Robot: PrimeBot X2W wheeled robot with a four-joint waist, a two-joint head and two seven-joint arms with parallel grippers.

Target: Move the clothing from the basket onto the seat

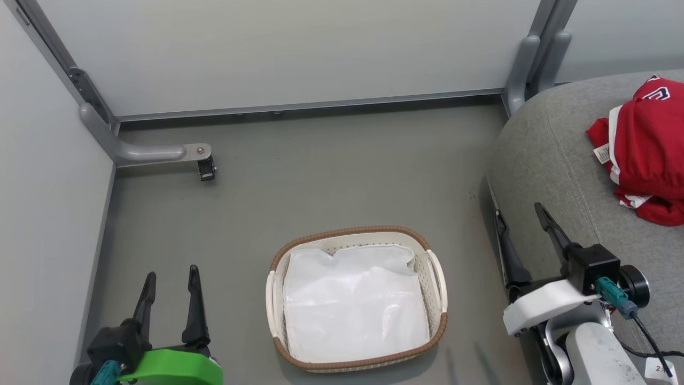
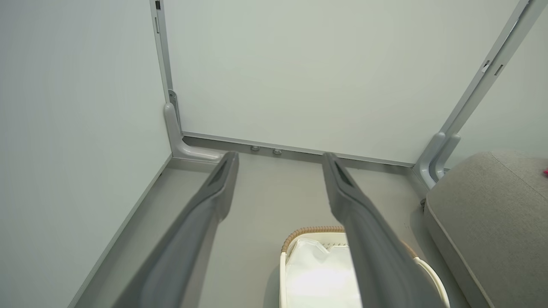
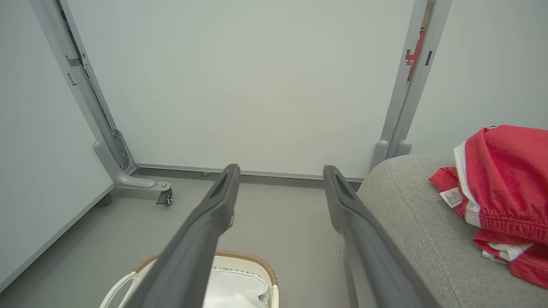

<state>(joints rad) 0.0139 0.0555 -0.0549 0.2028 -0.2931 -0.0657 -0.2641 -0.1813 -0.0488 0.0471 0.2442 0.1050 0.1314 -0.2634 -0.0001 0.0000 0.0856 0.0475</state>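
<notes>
Nearest: left hand (image 1: 172, 271) at lower left, fingers parted wide, holding nothing. At lower right, right hand (image 1: 518, 210), fingers parted the same, also empty, tips beside the edge of the seat (image 1: 550, 160). Between the hands, on the floor (image 1: 320, 176), the basket (image 1: 352, 231) stands upright; white sheet lining (image 1: 352, 305) lies inside it. The clothing (image 1: 649, 155), a red heap with white trim, rests on the seat, well apart from the basket.

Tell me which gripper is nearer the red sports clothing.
Right. The right gripper is at the grey fabric seat, near the red clothing; the left gripper is beyond the cream plastic basket.
</notes>
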